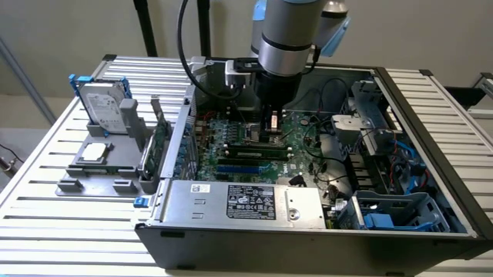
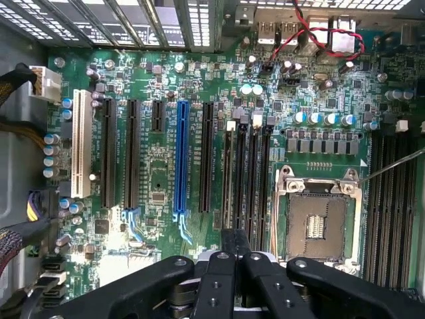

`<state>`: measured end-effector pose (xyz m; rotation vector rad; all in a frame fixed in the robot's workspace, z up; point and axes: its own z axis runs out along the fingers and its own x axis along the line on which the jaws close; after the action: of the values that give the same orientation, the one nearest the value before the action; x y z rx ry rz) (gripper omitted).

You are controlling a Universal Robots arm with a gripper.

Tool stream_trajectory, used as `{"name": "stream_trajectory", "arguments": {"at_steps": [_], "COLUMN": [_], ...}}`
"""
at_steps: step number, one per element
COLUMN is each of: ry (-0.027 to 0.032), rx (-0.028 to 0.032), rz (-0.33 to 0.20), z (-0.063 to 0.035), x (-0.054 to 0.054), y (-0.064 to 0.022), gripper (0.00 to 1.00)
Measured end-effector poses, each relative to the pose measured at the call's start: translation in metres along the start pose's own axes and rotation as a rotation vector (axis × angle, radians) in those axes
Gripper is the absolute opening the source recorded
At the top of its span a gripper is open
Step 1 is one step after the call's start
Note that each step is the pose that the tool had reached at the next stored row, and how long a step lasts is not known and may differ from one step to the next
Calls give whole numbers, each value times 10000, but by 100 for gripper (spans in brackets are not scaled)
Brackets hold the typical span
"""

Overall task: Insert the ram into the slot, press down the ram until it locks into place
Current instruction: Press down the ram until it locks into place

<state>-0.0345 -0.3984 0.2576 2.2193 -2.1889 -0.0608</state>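
A long thin green ram [image 1: 254, 151] with dark chips stands on edge among the black memory slots [image 1: 248, 156] on the motherboard inside the open case. My gripper [image 1: 271, 130] hangs from the arm just above the board, slightly behind the ram and apart from it. In the wrist view the black fingers [image 2: 224, 266] meet at the gripper [image 2: 234, 234], shut with nothing visible between them. A bank of parallel black slots [image 2: 247, 176] with white latches runs away from the fingertips. I cannot tell the ram apart from the slots in this view.
A blue slot [image 2: 180, 159], a white slot [image 2: 81, 143] and the bare processor socket [image 2: 324, 226] lie around the memory bank. A second bank [image 2: 392, 199] lies beyond the socket. The power supply [image 1: 254, 202], cables [image 1: 331, 167] and drive cage [image 1: 396, 210] crowd the case. A hard drive [image 1: 108, 109] and green expansion card [image 1: 159, 144] stand outside.
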Motion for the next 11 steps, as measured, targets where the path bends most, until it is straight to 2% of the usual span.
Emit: {"name": "stream_trajectory", "arguments": {"at_steps": [11], "ry": [2], "rx": [-1], "rz": [0], "z": [-2], "x": [2], "y": [0], "gripper": [11]}}
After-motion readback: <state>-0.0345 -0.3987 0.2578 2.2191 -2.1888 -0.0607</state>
